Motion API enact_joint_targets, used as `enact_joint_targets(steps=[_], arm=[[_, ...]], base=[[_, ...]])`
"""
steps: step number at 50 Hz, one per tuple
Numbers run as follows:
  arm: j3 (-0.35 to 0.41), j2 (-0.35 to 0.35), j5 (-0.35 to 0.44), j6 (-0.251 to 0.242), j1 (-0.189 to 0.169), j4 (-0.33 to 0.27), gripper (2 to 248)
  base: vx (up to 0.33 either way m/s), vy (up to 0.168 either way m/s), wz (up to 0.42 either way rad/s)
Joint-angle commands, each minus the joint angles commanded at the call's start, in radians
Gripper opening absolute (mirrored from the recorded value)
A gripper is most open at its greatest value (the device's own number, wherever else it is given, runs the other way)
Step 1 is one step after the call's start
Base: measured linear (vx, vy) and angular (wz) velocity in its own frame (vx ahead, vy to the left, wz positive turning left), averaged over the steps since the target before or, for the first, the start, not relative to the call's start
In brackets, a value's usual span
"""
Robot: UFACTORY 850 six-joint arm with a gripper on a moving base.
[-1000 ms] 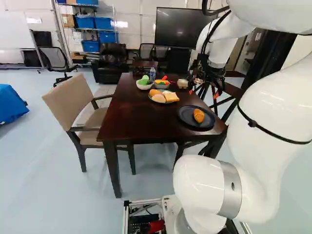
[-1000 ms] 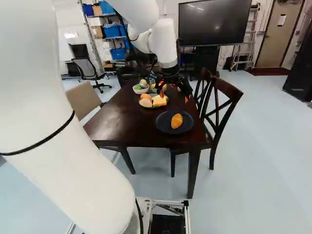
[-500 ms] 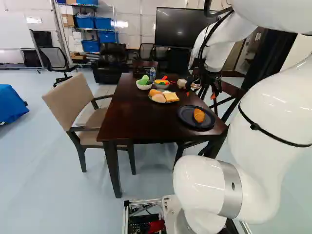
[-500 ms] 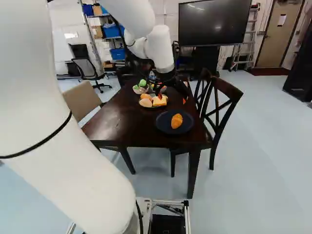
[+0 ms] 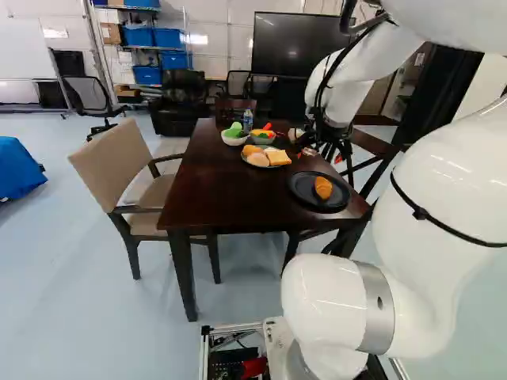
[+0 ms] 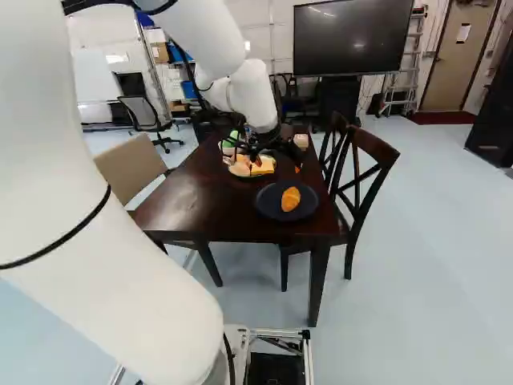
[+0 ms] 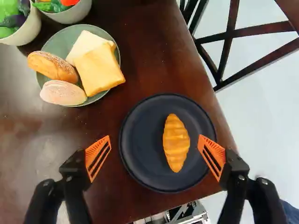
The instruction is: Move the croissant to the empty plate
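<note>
The croissant (image 7: 176, 143) is lying alone on the dark plate (image 7: 140, 154), so grasping is looking still to come; the tool (image 7: 155, 147) is hanging spread and empty above, probably needing to be coming down to it.

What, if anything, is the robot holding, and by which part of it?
Nothing is held: the gripper is open, and the croissant lies on the dark plate, touched by neither finger.
</note>
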Motion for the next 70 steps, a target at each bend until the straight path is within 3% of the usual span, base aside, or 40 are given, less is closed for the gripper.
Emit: enact_joint_targets(steps=[22, 70], arm=[[0.136, 0.04, 0.226, 0.0, 0.057, -0.002, 247], [0.478, 0.142, 0.796, 0.0, 0.201, -0.006, 247]], base=[[0.0, 0.0, 0.0], [0.0, 0.0, 0.0]])
